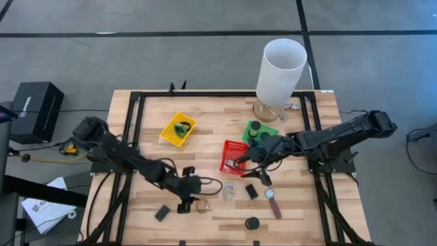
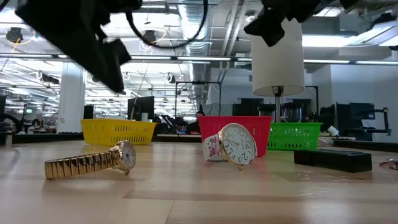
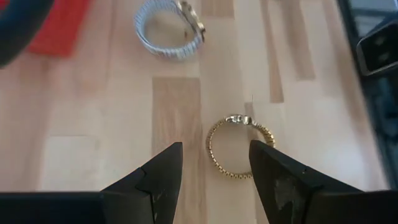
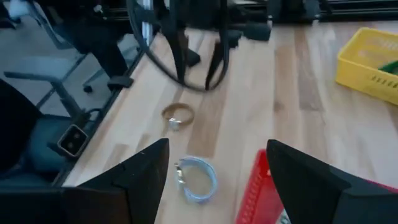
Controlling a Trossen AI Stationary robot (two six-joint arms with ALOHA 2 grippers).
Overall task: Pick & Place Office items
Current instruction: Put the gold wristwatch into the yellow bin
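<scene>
A gold-banded watch [image 3: 239,147] lies on the wood just ahead of my left gripper [image 3: 214,149], which hangs open above it, touching nothing; the high view shows that gripper [image 1: 187,197] beside the watch [image 1: 202,205]. A white-strapped watch [image 1: 228,193] stands on its band edge nearby [image 2: 230,146]. My right gripper [image 4: 217,163] is open and empty above the near side of the red basket [image 1: 233,157]. A brown-strapped watch [image 1: 273,203], two flat black rectangles [image 1: 162,212] [image 1: 251,192] and a black short cylinder [image 1: 252,223] lie on the table.
A yellow basket [image 1: 178,129] holds a green ring. A green basket [image 1: 259,132] holds a black cylinder. The tall white cylinder [image 1: 280,72] stands at the far right. A black frame rail [image 1: 136,130] runs along each side of the table.
</scene>
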